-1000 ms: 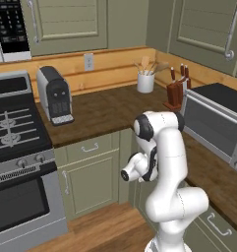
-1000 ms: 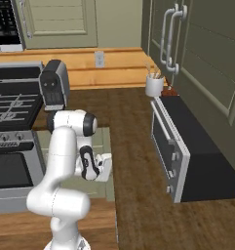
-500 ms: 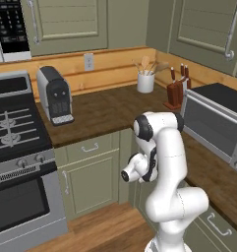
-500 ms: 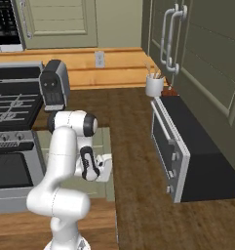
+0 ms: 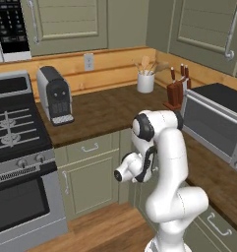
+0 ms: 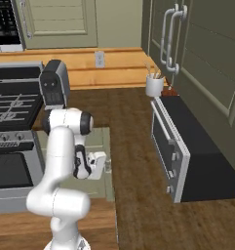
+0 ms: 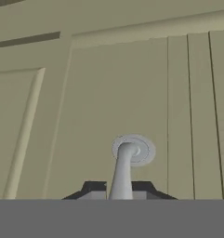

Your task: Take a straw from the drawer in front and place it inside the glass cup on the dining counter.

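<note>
Silver, rounded bar handle [image 7: 125, 172] on the flat sage-green drawer [image 7: 132, 93] front sits clamped between the dark fingers [image 7: 95, 188]

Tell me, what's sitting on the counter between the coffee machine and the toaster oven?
In the left base view, a white utensil holder and a knife block stand between the coffee machine and the toaster oven.
</note>
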Controlling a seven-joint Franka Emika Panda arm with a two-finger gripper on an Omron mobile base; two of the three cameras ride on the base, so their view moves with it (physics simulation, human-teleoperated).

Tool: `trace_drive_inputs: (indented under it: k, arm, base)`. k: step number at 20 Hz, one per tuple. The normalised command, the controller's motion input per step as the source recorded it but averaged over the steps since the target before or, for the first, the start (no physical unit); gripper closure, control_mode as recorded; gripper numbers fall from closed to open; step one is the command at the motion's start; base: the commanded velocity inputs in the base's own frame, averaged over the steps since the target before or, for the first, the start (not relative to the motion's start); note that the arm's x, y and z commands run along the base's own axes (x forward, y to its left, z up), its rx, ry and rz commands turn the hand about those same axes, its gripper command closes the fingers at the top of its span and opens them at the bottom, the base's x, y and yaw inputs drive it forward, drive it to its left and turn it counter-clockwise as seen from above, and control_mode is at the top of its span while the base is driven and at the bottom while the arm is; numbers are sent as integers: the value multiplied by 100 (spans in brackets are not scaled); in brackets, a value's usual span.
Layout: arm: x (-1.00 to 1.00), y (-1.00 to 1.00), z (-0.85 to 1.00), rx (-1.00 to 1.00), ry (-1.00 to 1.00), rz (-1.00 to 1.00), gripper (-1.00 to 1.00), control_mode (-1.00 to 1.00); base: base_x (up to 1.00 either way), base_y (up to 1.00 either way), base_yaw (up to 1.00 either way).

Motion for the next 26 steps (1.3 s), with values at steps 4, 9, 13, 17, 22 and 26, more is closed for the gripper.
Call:
trace_drive_inputs:
  k: [4,9,13,17,22,26]
  arm:
    - [-40,86,0,2,0,0,100,-100]
    - [-44,99,0,1,0,0,100,-100]
    - [-41,100,0,3,0,0,100,-100]
    - [-34,100,2,5,0,0,100,-100]
    - [-24,100,5,7,0,0,100,-100]
    - [-19,71,23,17,3,0,-100,-100]
  base:
    - [0,0,0]
    - [0,0,0]
    - [0,0,0]
    - [0,0,0]
    - [0,0,0]
    - [0,0,0]
